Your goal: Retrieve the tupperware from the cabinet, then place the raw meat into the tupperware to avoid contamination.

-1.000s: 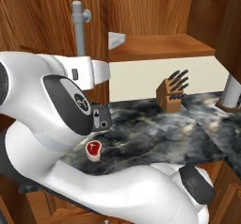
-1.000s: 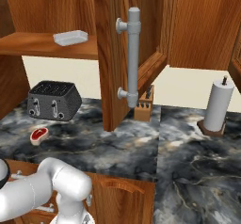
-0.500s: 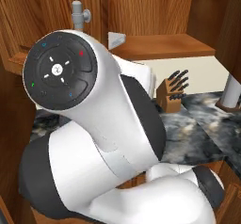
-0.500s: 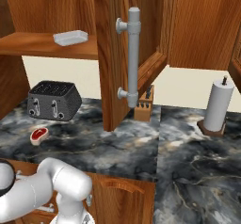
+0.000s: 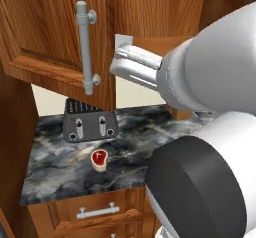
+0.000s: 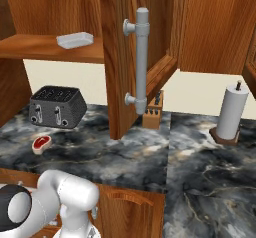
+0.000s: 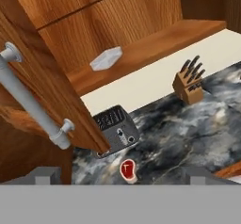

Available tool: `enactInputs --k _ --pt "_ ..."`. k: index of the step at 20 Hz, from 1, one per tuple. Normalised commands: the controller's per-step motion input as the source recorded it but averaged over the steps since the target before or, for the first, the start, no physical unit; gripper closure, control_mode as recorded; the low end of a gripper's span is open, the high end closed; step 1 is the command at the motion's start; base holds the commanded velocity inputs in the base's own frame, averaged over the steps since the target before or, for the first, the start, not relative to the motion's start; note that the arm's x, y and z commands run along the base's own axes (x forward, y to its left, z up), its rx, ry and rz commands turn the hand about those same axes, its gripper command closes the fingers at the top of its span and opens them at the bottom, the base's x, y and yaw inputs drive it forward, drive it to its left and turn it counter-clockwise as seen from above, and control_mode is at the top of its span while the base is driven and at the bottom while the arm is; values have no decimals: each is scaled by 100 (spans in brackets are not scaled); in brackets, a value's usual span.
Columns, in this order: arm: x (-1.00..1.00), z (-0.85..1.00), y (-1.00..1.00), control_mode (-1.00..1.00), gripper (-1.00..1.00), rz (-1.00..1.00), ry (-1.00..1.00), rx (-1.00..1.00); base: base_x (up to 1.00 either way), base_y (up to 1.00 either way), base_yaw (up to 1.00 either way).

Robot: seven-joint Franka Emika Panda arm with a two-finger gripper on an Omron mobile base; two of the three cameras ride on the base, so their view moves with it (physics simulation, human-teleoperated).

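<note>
Jaws wide and empty: reach at eleven o'clock for the tupperware (image 7: 106,58) on the cabinet (image 6: 45,46) shelf, avoiding the open door (image 7: 42,96).

The light is even and soft, with no clear source and no glare. Faint shade sits under the open cabinet (image 6: 150,27) shelf and behind the toaster (image 6: 56,107). Everything renders sharp (rather flat, really), though the near white arm (image 5: 210,132) looms large and slightly soft-edged.
</note>
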Motion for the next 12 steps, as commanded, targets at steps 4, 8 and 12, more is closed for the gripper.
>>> enactInputs --k 4,8,12 --pt "-13 0 -67 -100 -100 15 -5 26 0 0 0" --pt "-4 0 -67 -100 -100 14 -2 24 0 0 0" --pt "8 0 -63 -100 -100 11 4 24 0 0 0"
